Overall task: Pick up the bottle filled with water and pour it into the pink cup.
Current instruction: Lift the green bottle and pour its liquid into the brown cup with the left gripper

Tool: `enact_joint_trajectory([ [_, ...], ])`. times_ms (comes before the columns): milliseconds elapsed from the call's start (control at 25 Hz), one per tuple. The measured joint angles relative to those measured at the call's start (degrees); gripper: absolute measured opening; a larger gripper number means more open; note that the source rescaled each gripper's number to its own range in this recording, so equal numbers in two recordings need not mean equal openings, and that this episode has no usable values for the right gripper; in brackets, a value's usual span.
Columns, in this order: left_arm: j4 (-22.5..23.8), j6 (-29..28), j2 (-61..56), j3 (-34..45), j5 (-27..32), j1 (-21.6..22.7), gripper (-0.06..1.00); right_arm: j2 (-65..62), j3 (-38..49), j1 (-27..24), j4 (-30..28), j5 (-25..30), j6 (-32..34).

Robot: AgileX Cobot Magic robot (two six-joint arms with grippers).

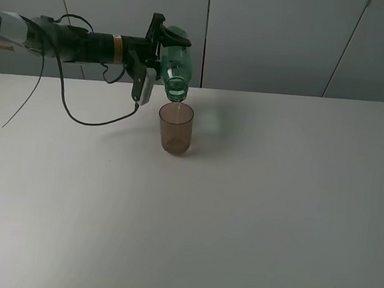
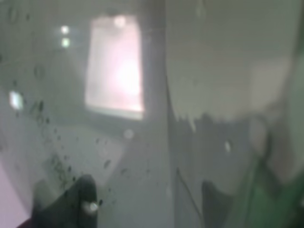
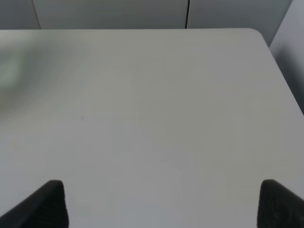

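- Ext. high: L gripper (image 1: pixel 162 44) is clamped round the body of the bottle (image 1: pixel 177 64), towards its base end. The arm reaches in roughly level from the left edge.
- Bottle is tipped steeply, neck down. Its mouth is just above the pink cup (image 1: pixel 175 127) and clear of the rim. A thin water stream (image 1: pixel 177 104) runs from mouth to cup.
- Cup stands upright on the white table (image 1: pixel 274 206), right under the bottle mouth, a bit left of centre and towards the far side.
- Black cable (image 1: pixel 79 116) loops down from the arm and back up to the gripper. Bottle's base end is partly hidden by the fingers. Water level in the cup is hard to read.
- L wrist: v. blurry, since the cam looks through the bottle wall at close range. Green plastic shows in one corner. Both dark fingers are at the frame edge. A bright pinkish rectangle (image 2: pixel 114 66) can't be identified, and the cup can't be made out.
- R wrist: R gripper (image 3: pixel 164 205) is spread wide, holding nothing. Only its two dark fingertips (image 3: pixel 45 206) show, cut off by the frame edge. White table lies under it, with a rounded far corner in view.
- Faint greenish blur (image 3: pixel 9 71) at one side is too soft to tell what it is.
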Motion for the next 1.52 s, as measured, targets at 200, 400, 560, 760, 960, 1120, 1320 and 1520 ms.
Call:
enact_joint_trajectory([
  [200, -0.99, 1.69, 0.00, 0.00, 0.00, 0.00, 0.00, 0.00, 0.00, 0.00, 0.00, 0.00, 0.00],
  [400, -1.42, 2.92, 0.00, -0.25, 0.00, 0.00, 0.01, 0.00, 0.00, 0.00, 0.00, 0.00, 0.00],
  [560, -1.67, 3.16, 0.00, -1.67, 0.00, 0.00, 0.01, 0.00, 0.00, 0.00, 0.00, 0.00, 0.00],
  [760, -1.66, 3.16, 0.00, -2.38, 0.00, 0.00, 0.01, 0.00, 0.00, 0.00, 0.00, 0.00, 0.00],
  [960, -0.86, 3.43, 0.00, -2.38, 0.00, 0.00, 0.01, 0.00, 0.00, 0.00, 0.00, 0.00, 0.00],
  [1120, -0.38, 4.31, 0.00, -2.38, 0.00, 0.00, 0.01, 0.00, 0.00, 0.00, 0.00, 0.00, 0.00],
  [1320, 0.06, 6.02, 0.00, -2.38, 0.11, 0.00, 0.01, 0.00, 0.00, 0.00, 0.00, 0.00, 0.00],
  [1520, 0.28, 7.72, 0.00, -2.38, 0.19, 0.00, 0.01, 0.00, 0.00, 0.00, 0.00, 0.00, 0.00],
])
